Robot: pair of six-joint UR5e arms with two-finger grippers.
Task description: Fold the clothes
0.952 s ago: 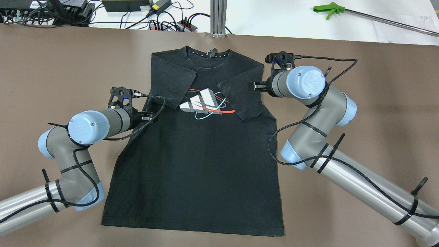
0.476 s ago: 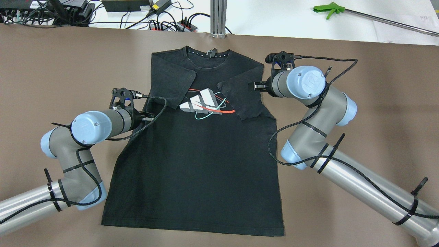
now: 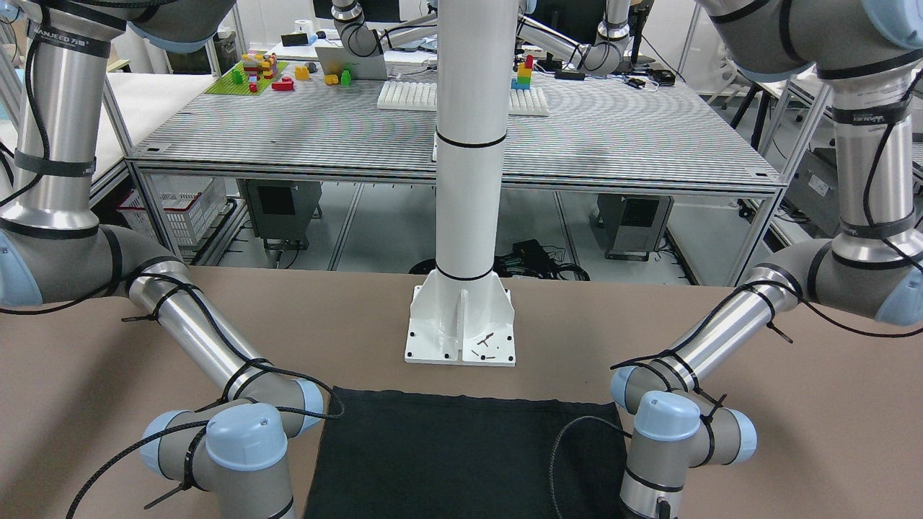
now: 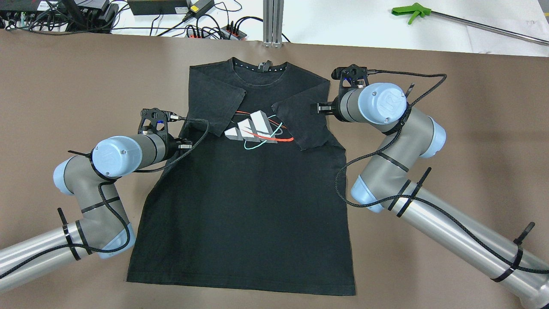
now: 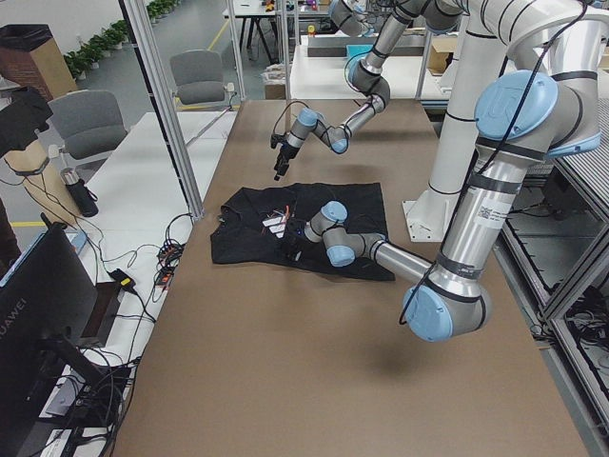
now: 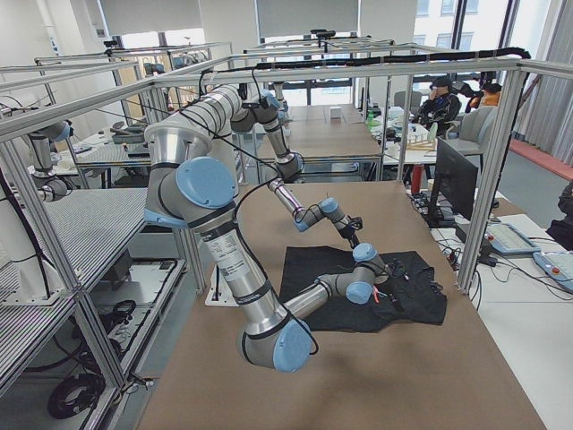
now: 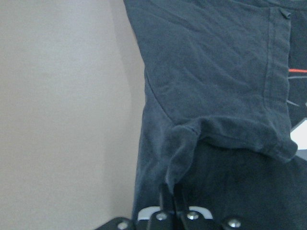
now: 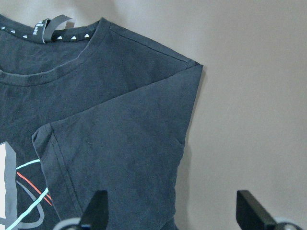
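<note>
The clothes are one black T-shirt (image 4: 248, 206) with a grey, red and teal logo, lying flat with the collar at the far side and both sleeves folded in over the chest. It also shows in the front-facing view (image 3: 461, 454). My left gripper (image 4: 185, 143) is at the shirt's left edge below the folded sleeve. In the left wrist view the gripper (image 7: 169, 191) is shut on a pinched ridge of the shirt (image 7: 216, 72). My right gripper (image 4: 319, 108) hovers over the folded right sleeve. In the right wrist view the gripper (image 8: 172, 211) is open and empty above the shirt (image 8: 120, 143).
The white pillar's base plate (image 3: 460, 328) stands on the brown table just behind the shirt's hem. Power strips and cables (image 4: 214, 30), an aluminium post (image 4: 272, 21) and a green-handled tool (image 4: 411, 12) lie beyond the table's far edge.
My left arm has shifted slightly to the right, toward the shirt, and is now pinching the fabric edge. The right arm and the shirt's layout have not visibly changed.
</note>
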